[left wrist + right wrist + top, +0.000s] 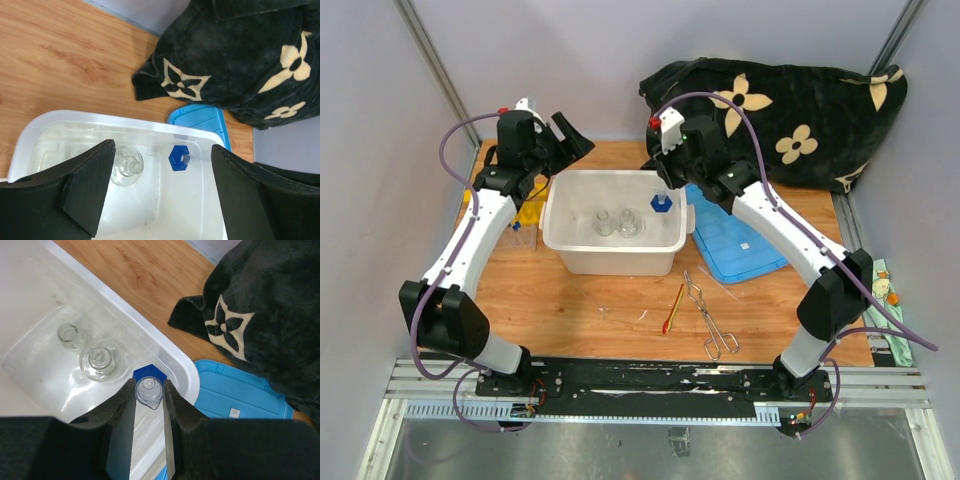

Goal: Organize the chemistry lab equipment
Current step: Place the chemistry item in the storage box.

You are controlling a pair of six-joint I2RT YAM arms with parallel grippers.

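Closest to the right wrist lens, the right gripper [149, 386] has its fingers pinched on a blue-based measuring cylinder [148, 392], held upright with the base downward, just inside the white tub's [570, 256] far right corner; on the tub's floor, toward its middle, stand a rounder flask [100, 360] and a narrow flask [71, 335], close together; the left gripper [161, 150] hangs above the tub's far left corner, fingers spread wide and holding nothing; the yellow tube rack [528, 212] sits just left of the tub, partly hidden by the left arm; on the wooden table in front of the tub's right corner lie the red-handled spatula [673, 308] and, beside it, the metal tongs [708, 315]; the blue lid [735, 245] lies flat against the tub's right side; the black cloth [800, 110] is heaped beyond the tub, to its right.
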